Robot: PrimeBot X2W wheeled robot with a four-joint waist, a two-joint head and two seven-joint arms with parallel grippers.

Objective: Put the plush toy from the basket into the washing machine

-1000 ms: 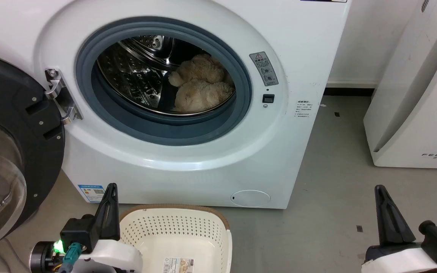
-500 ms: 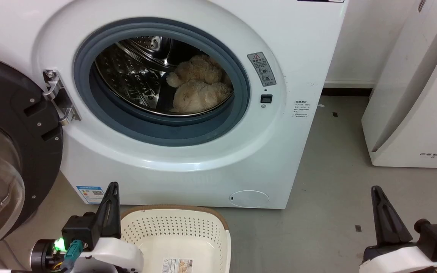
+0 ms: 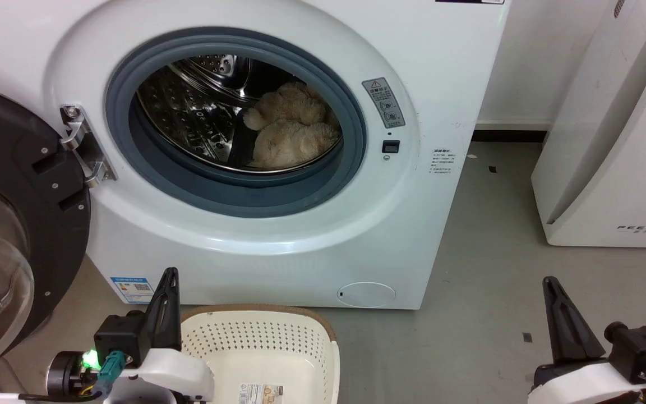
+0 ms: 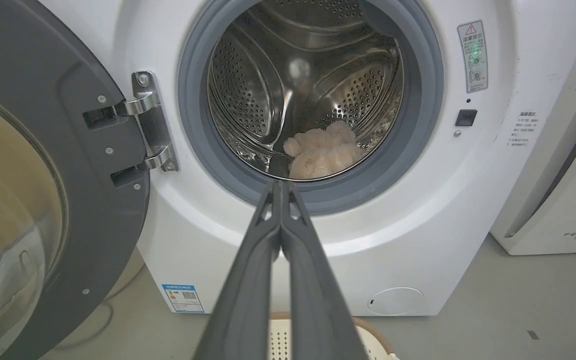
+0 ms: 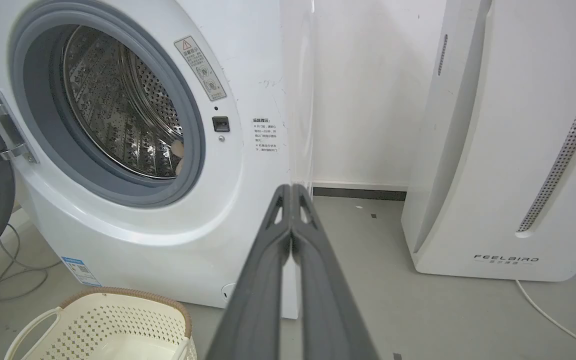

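I see the plush toy [image 3: 289,132] lying in the washing machine [image 3: 278,235] drum [image 3: 188,118], its door [image 3: 26,185] swung open. My left pincer [image 3: 169,276], just beside the basket [image 3: 255,310], and my right pincer [image 3: 550,283] are both pressed closed, gripping nothing.

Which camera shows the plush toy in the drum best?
Head view: the plush toy lies large and unblocked in the drum. Left wrist view shows it smaller; right wrist view catches a sliver past the gasket.

Shiny perforated steel drum [image 3: 194,118]; matt grey rubbery gasket [image 3: 267,193]. Shaggy cream plush toy [image 3: 292,143]. Matt perforated plastic basket [image 3: 261,336], woven-look brown rim. Smooth glossy white washer [image 3: 278,269] shell. Dull smooth grey floor [image 3: 497,252].
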